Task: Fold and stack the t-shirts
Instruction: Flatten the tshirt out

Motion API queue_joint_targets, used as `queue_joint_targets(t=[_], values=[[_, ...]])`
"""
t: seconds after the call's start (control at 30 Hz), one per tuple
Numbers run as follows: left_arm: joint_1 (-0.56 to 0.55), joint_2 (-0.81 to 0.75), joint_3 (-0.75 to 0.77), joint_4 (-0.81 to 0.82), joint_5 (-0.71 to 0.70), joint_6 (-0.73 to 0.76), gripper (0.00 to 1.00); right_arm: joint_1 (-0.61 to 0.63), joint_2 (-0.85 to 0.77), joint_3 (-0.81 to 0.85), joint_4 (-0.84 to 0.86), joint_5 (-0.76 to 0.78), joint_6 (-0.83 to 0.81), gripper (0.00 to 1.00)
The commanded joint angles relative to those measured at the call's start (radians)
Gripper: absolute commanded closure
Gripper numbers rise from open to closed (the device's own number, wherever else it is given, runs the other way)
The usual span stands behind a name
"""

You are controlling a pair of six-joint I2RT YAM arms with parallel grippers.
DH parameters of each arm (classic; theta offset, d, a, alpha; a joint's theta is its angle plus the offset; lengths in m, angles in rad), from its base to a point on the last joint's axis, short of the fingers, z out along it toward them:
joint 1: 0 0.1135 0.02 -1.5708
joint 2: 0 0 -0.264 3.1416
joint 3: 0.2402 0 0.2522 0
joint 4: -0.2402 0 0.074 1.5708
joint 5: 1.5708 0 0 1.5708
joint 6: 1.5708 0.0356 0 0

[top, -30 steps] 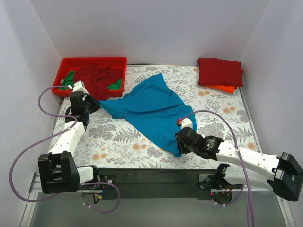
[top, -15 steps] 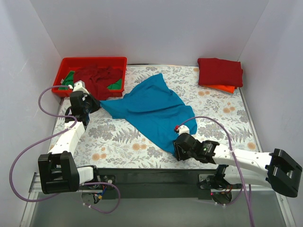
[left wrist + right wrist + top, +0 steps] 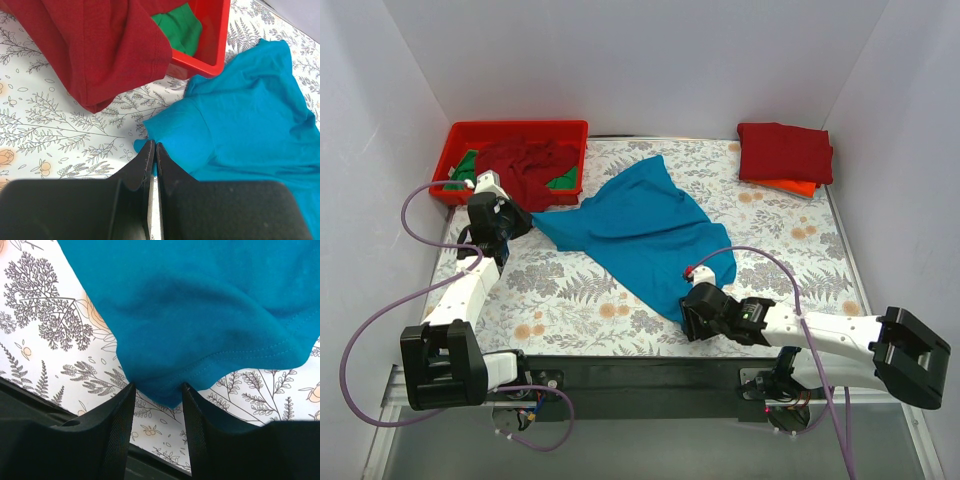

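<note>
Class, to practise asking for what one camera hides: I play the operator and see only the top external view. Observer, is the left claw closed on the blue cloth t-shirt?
Observer: Yes. In the left wrist view the left claw has its fingers nearly together, with a sliver of the blue cloth t-shirt pinched between them.
Operator: And the right claw? From above, its body hides the tips.
Observer: In the right wrist view the right claw has a bunched corner of the shirt's stitched hem between its fingers, which stand further apart than the left ones.
</note>
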Motion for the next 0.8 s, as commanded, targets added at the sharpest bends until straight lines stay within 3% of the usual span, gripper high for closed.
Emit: queue_joint_targets(t=[0.0,0.17,0.33,0.57,0.7,0.77], values=[[0.005,-0.012,-0.009,0.013,0.004,0.009,1.0,0.006,0.038,0.006,0.018,0.016,0.028,0.5],[0.005,-0.009,-0.009,0.01,-0.006,0.011,1.0,0.006,0.055,-0.006,0.015,0.016,0.042,0.57],[0.005,-0.007,-0.009,0.01,-0.01,0.009,1.0,0.006,0.046,0.015,-0.049,0.08,0.051,0.98],[0.032,0.023,-0.005,0.005,-0.061,0.009,1.0,0.005,-0.065,0.185,-0.382,0.356,0.052,0.99],[0.088,0.05,-0.002,-0.01,-0.066,0.002,1.0,0.003,-0.106,0.271,-0.551,0.384,0.069,0.99],[0.1,0.041,-0.01,0.002,-0.05,-0.003,1.0,0.003,-0.124,0.288,-0.614,0.375,0.089,0.94]])
